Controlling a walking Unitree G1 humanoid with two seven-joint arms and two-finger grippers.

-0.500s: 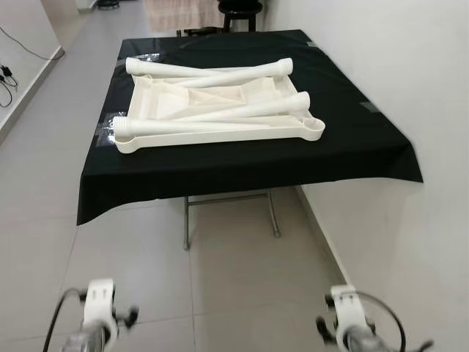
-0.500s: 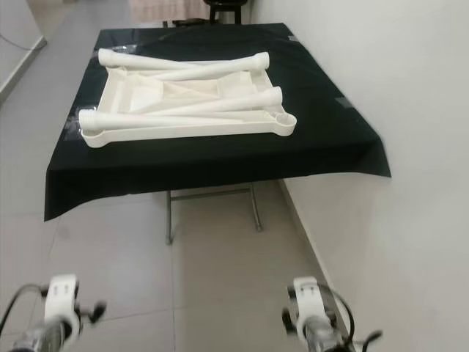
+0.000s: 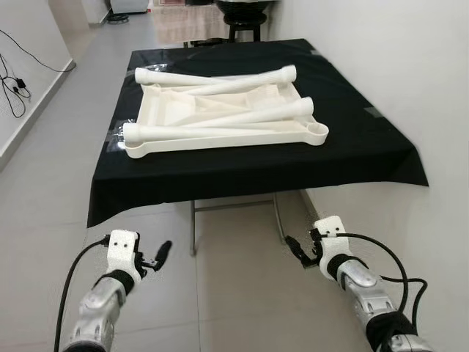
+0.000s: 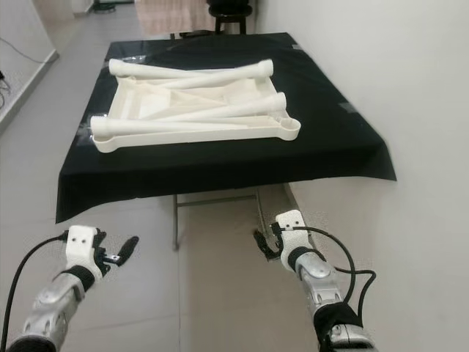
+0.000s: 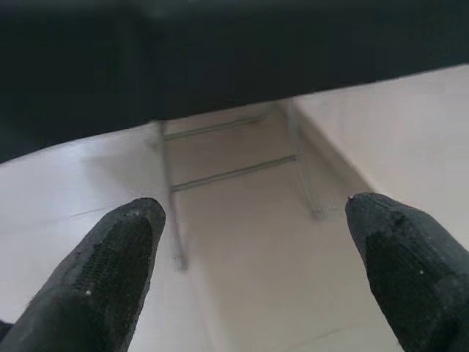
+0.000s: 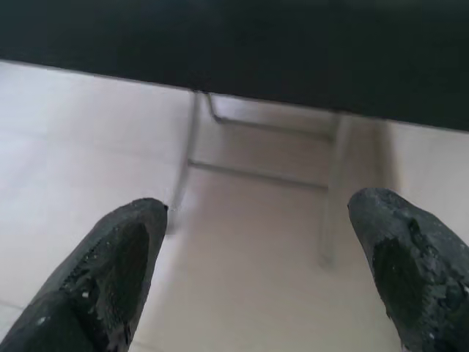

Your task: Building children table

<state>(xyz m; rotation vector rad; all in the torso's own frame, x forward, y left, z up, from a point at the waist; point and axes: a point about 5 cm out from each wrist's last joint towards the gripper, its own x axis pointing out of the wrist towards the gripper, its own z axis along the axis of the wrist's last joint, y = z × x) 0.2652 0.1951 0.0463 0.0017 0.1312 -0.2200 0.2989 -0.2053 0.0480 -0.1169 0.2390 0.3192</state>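
Nothing's built yet: four loose legs [image 3: 242,116] lie in the upturned tabletop [image 3: 220,139] at twelve o'clock; your left tool [image 5: 249,271] and right tool [image 6: 256,271] are apart, empty.

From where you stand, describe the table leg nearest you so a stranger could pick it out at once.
Find the black-draped table against the white wall. On it lies an upside-down white tabletop with four white tube legs across it. The nearest leg lies along the tabletop's front edge, its ribbed end pointing to your left; the others lie farther back.
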